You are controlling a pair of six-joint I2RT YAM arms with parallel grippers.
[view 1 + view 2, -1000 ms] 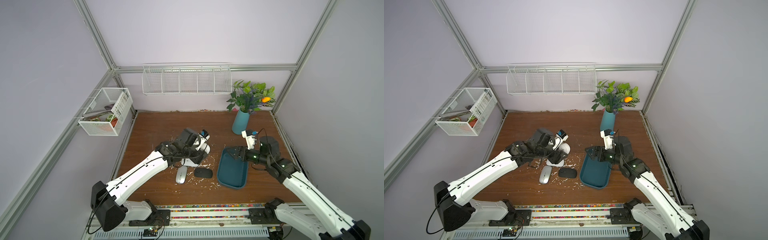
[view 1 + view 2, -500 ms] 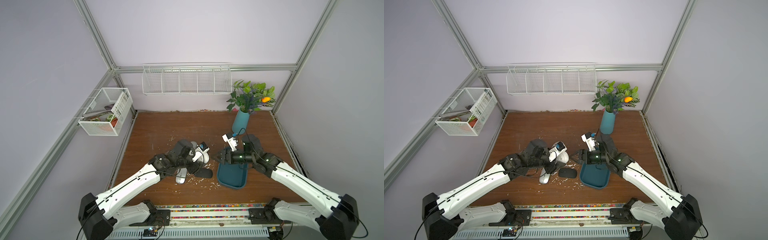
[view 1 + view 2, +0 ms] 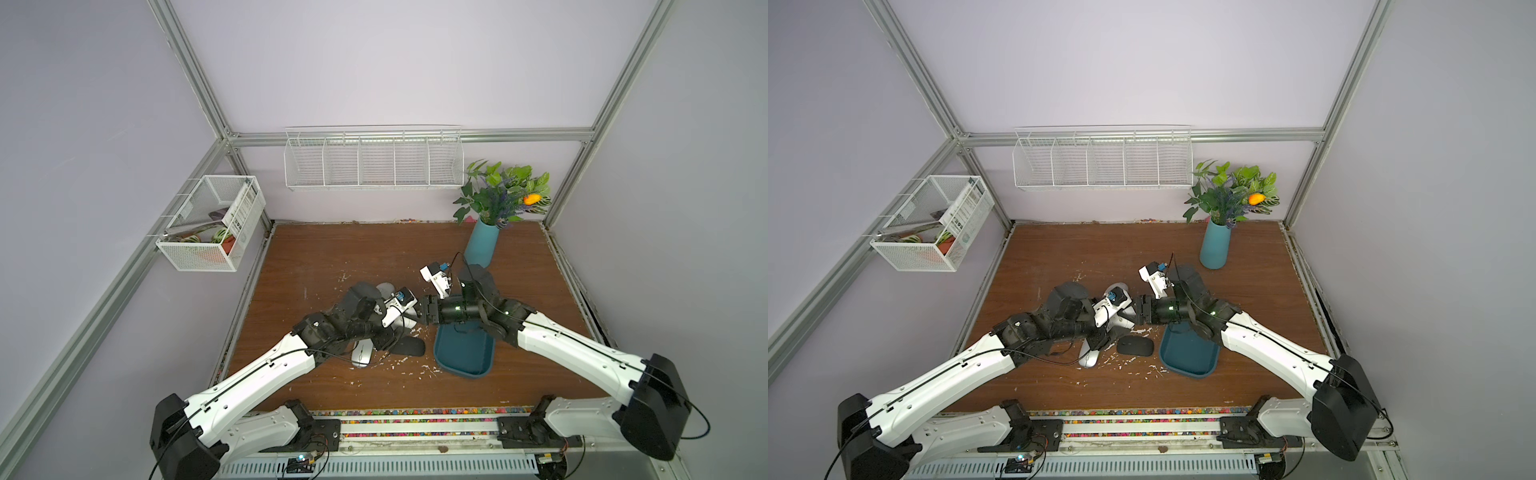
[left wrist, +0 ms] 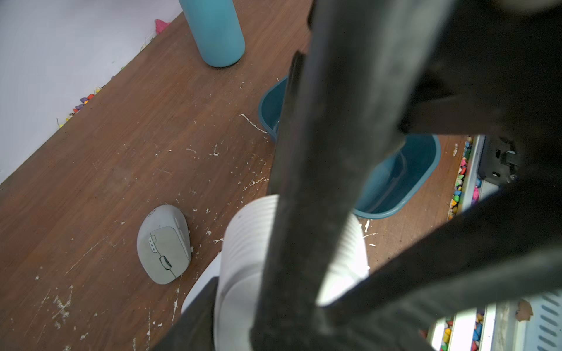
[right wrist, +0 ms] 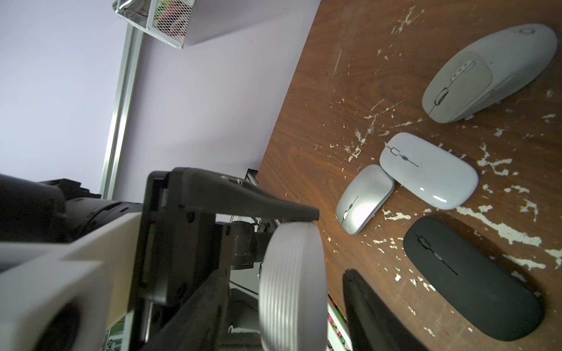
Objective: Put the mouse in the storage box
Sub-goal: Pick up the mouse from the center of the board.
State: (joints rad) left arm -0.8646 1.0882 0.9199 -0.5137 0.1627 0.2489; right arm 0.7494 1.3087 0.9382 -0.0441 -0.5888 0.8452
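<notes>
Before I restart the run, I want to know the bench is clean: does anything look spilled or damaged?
Yes. White flecks lie scattered over the brown wooden tabletop, thickest around the computer mice lying beside the dark teal plastic storage box. They look like chipped scraps or scuffed finish; which, I cannot tell.

Bright, diffuse light is filling the cell, and the lilac walls [image 3: 415, 62] are showing no hard shadows. In both top views the arms are casting only faint, soft shade on the worktop [image 3: 332, 249], and the wide lens is splaying the frame posts [image 3: 185, 62] toward the upper corners. In the right wrist view white glare is sitting on the silver mouse [image 5: 365, 197], while the ribbed white mouse [image 5: 292, 285] near the lens is blurring.
</notes>
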